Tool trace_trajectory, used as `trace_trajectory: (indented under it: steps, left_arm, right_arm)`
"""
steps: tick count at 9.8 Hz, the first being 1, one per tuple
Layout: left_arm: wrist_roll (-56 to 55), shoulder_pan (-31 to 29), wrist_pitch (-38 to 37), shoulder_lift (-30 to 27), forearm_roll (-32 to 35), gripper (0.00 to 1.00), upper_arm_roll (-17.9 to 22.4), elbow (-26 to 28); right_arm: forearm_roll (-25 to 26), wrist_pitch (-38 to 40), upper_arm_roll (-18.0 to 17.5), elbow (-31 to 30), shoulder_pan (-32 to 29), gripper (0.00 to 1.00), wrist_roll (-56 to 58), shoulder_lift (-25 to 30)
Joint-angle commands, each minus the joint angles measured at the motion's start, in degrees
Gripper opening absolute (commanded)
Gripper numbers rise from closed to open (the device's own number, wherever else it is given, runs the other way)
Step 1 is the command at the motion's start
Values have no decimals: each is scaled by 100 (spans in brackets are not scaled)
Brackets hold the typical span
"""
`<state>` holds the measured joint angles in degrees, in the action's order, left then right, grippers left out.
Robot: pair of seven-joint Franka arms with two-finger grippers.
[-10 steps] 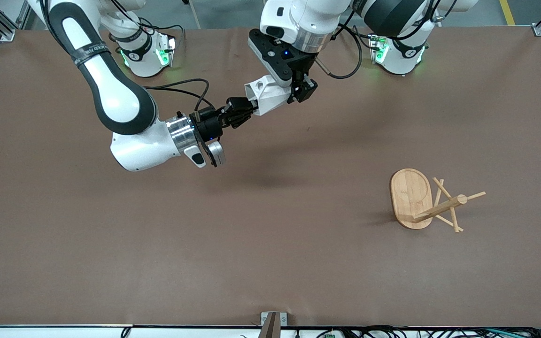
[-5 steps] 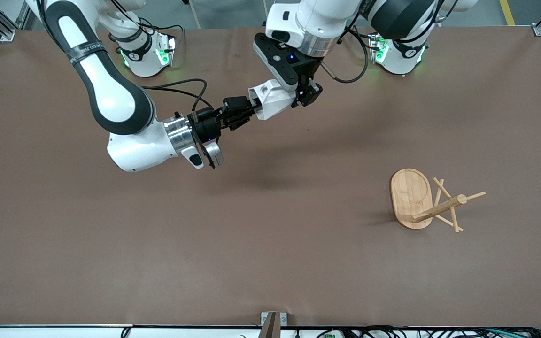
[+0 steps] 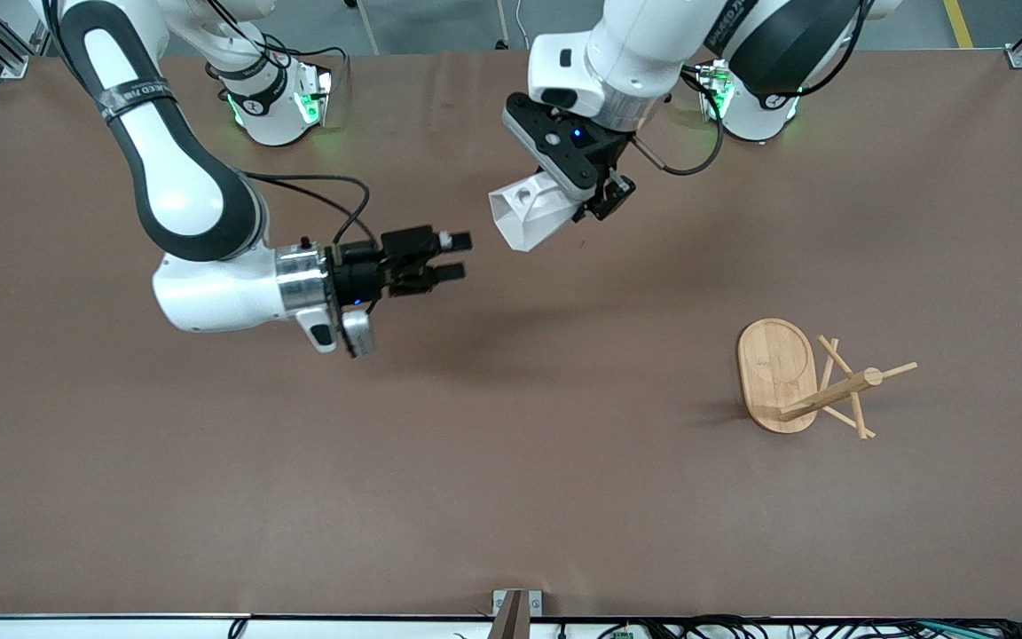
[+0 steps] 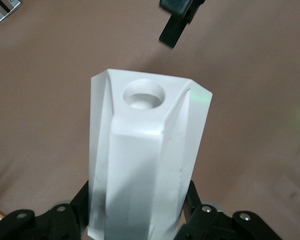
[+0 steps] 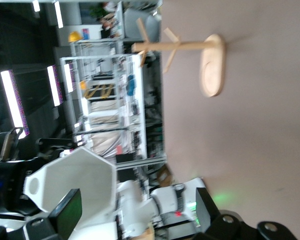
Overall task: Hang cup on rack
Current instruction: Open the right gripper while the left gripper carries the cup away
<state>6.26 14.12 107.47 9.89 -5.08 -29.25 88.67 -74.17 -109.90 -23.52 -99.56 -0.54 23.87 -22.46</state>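
Observation:
The white faceted cup hangs in the air over the table's middle, held at one end by my left gripper, which is shut on it. In the left wrist view the cup fills the centre between the fingers of the left gripper, with the round hole in it facing the camera. My right gripper is open and empty, a short way off the cup toward the right arm's end. The right wrist view shows that gripper with its fingers wide apart and the cup near one finger. The bamboo rack stands on the table.
The rack stands toward the left arm's end, nearer the front camera than both grippers, and also shows in the right wrist view. Its pegs cross near the top of the post. A right finger shows in the left wrist view.
My right gripper has let go of the cup, opened and drawn back toward the right arm's end. My left gripper has carried the cup a little toward the left arm's end.

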Motion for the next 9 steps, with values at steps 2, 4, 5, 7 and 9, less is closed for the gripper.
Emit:
trace_trajectory:
  steps: [2,4,5,7,9]
  left_arm:
    - [-562,-530,-59,172,95,0,-28,203]
    - [-817,-1040,-103,189,52,0,-28,212]
    - [-1332,-1199,-103,198,69,0,-28,221]
    - [-1557,-1568,-112,294,69,0,-28,308]
    - [-1671,-1902,89,242,174,0,-20,869]
  right_arm:
    - [1251,91,697,-107,-78,100,-23,329]
    - [2182,433,1189,-152,-69,100,-67,680]
    - [2753,565,1505,-152,-69,100,-76,847]
    - [3703,610,2024,-117,-69,100,-76,1094]
    - [4555,601,2359,-117,-61,100,-102,1383]
